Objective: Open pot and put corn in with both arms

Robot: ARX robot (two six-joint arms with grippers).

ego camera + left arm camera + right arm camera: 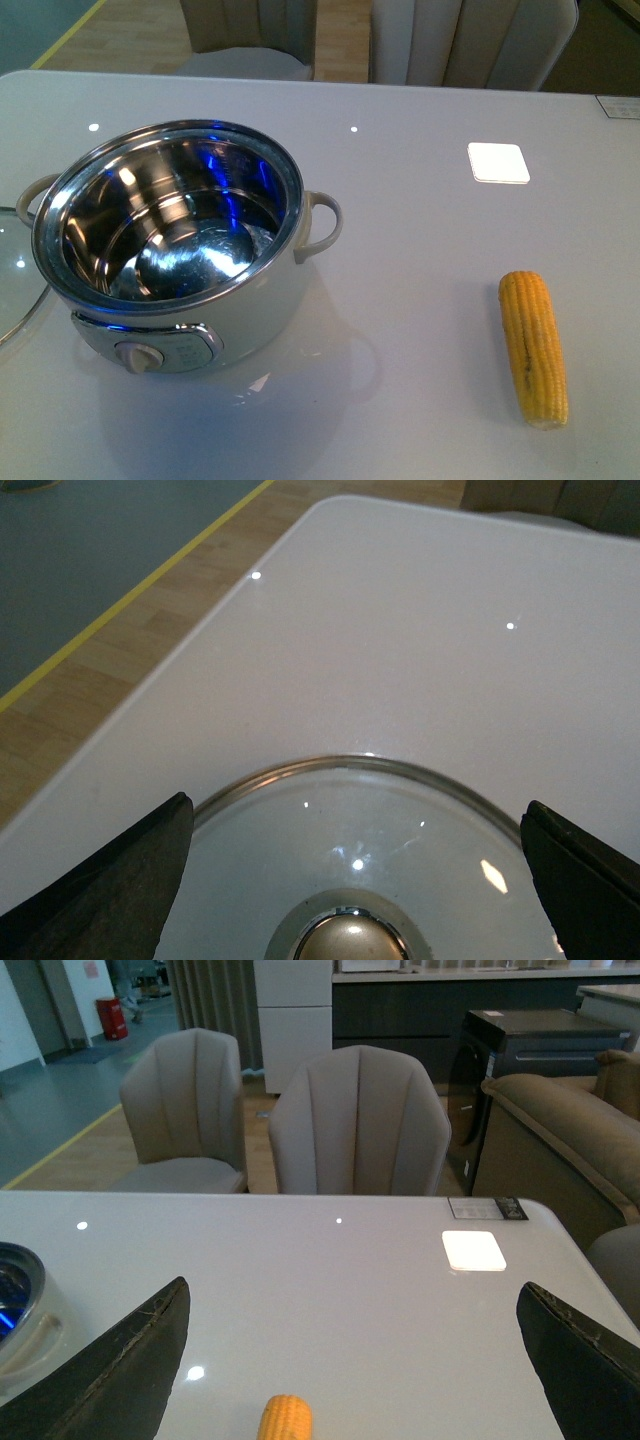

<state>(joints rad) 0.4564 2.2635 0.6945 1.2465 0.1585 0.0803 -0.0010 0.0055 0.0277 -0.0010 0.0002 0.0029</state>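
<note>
Far left: one glass lid [14,272] with a steel rim lies flat on the white table [420,250], just beside the pot's left loop handle. Only part of it shows in the front view.

My left gripper [357,803] hangs over that lid. Its two dark fingers [110,880] stand wide apart, one on each side of the glass, gripping nothing. The lid's metal knob [350,942] sits between them and nothing touches it.

Left of centre: one pot [170,250], round, with a white body and a shiny steel inner bowl showing blue reflections. It has two cream loop handles, and a control panel with one knob faces me. It is uncovered and the bowl looks bare inside. Neither gripper touches it. The right wrist camera catches only its right side.

Right: one corn [533,345], a yellow-orange husked cob. It lies flat on the table, lengthwise away from me and well apart from the pot. A small bright white square [498,162] lies on the tabletop beyond it.

My right gripper [354,1285] is also spread wide and clamps nothing. The cob's end [285,1420] shows low between its fingers [120,1370], clear of both.

Behind the table: two beige chairs [355,1125], side by side.
</note>
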